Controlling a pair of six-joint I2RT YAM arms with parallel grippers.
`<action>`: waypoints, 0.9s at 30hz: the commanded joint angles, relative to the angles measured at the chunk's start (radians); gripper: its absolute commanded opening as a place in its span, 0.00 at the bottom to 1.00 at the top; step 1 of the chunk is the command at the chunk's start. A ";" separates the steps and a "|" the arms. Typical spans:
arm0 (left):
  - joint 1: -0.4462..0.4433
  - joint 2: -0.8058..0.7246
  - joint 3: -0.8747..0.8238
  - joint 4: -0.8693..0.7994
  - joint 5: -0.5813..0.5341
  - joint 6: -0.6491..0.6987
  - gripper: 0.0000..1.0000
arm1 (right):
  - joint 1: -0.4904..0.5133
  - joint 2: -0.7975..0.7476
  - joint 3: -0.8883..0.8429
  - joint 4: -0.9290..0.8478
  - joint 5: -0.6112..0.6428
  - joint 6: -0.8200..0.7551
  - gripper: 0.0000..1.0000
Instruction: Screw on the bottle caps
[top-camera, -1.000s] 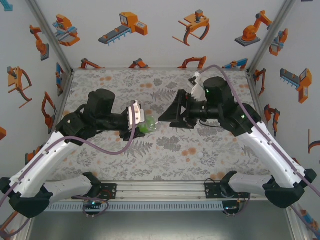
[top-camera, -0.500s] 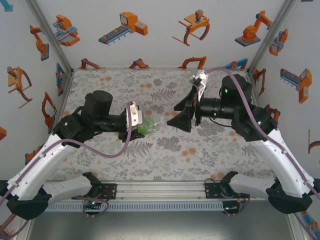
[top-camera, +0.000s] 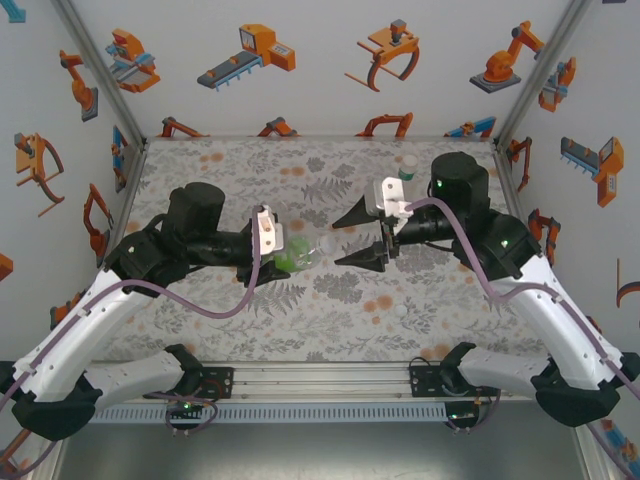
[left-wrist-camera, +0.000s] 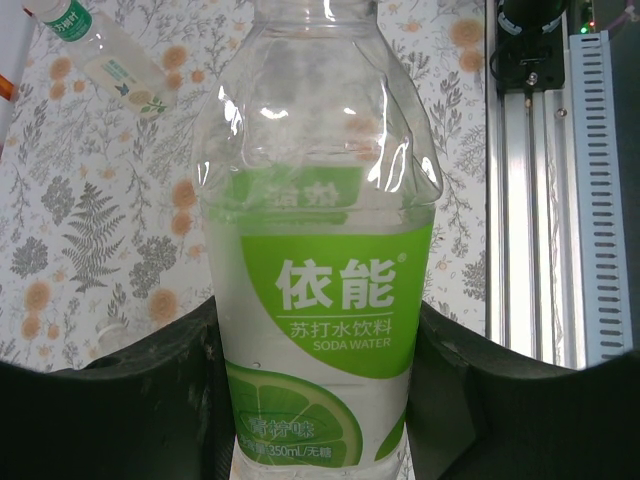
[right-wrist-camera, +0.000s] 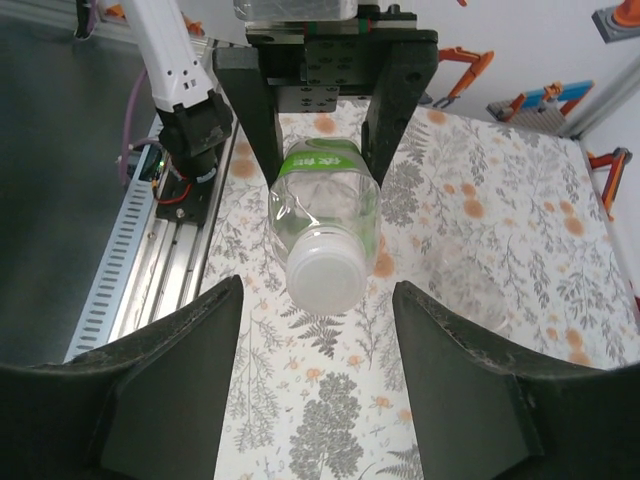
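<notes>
Left gripper: clamping the green-label bottle around its label band, holding it sideways above the table, neck pointing toward the right arm.
White cap: sitting on the mouth of that bottle.
Right gripper: jaws standing spread, one on each side of the cap, touching nothing.
Second bottle: resting on the floral cloth with a white cap on it, well apart from the held bottle.
Small white dot: lying near the table's front edge, possibly a loose cap.
</notes>
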 joint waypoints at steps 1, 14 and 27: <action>-0.006 -0.005 -0.003 0.006 0.029 -0.008 0.11 | 0.005 0.011 -0.004 0.034 -0.059 -0.047 0.55; -0.009 0.001 -0.001 0.006 0.029 -0.007 0.12 | 0.021 0.025 -0.024 0.049 -0.030 -0.042 0.46; -0.009 0.004 0.004 -0.002 0.020 -0.002 0.11 | 0.034 0.033 -0.024 0.059 -0.033 -0.028 0.40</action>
